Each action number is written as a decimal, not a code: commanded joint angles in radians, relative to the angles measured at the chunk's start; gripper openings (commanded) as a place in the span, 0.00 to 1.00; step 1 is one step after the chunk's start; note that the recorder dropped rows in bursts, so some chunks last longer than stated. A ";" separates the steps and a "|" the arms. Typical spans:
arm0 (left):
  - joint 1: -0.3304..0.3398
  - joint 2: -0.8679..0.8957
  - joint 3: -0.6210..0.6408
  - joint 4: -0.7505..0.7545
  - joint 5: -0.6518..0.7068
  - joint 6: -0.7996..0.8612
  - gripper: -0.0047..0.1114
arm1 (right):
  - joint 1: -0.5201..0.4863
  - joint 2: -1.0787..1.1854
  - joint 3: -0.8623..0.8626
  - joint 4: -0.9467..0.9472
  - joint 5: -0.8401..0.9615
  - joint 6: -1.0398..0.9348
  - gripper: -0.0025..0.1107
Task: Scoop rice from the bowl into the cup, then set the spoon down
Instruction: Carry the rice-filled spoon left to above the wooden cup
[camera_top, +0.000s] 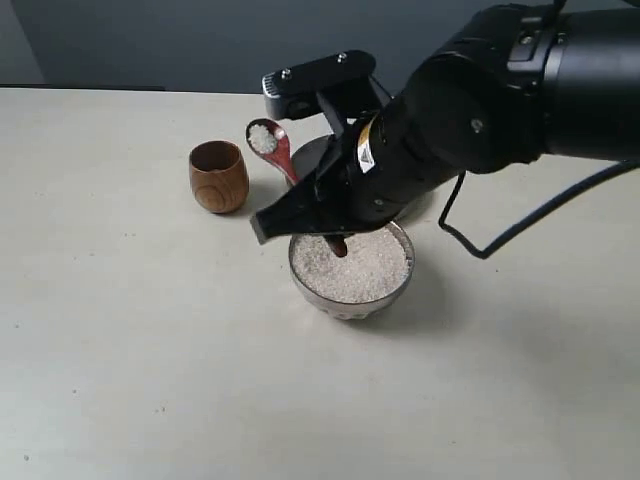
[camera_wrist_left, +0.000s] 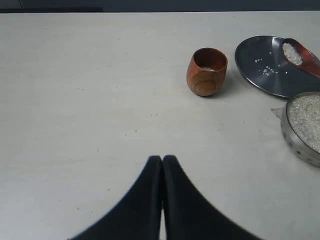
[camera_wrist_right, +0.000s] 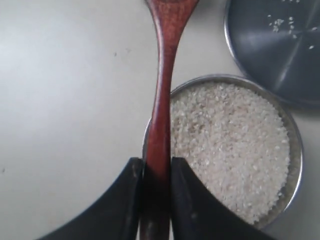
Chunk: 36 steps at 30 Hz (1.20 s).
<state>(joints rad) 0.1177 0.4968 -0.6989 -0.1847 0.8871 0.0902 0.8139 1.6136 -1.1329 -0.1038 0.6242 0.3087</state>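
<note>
Your pale worktop (camera_top: 120, 350) is carrying the bowl (camera_top: 345, 308), filled w/ rice (camera_top: 352, 268). Your right hand (camera_wrist_right: 156, 165) is clamping the spoon (camera_top: 275, 145) by its handle over the bowl's rim, scoop holding rice, raised on the bowl's cup (camera_top: 218, 176) side. Your left hand (camera_wrist_left: 162, 160) is sitting fully closed, empty, apart from the bowl.

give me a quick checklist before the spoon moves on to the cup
1. Grip: right fingers shut on the spoon handle: ok.
2. Load: rice heaped in the scoop: ok.
3. Scoop over the cup: not ok, it is off to one side.
4. Cup upright, mouth clear: ok.
5. Left fingers shut, away from the cup: ok.
</note>
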 joint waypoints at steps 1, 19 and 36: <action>0.001 0.004 -0.006 0.005 0.002 0.001 0.04 | -0.071 0.054 -0.061 0.006 0.001 -0.054 0.02; 0.001 0.004 -0.006 0.005 0.002 0.001 0.04 | -0.105 0.418 -0.459 0.025 0.133 -0.336 0.02; 0.001 0.004 -0.006 0.002 0.002 0.001 0.04 | -0.084 0.497 -0.560 -0.131 0.124 -0.436 0.02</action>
<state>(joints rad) 0.1177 0.4968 -0.6989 -0.1847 0.8871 0.0902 0.7156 2.1105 -1.6846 -0.1533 0.7598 -0.1062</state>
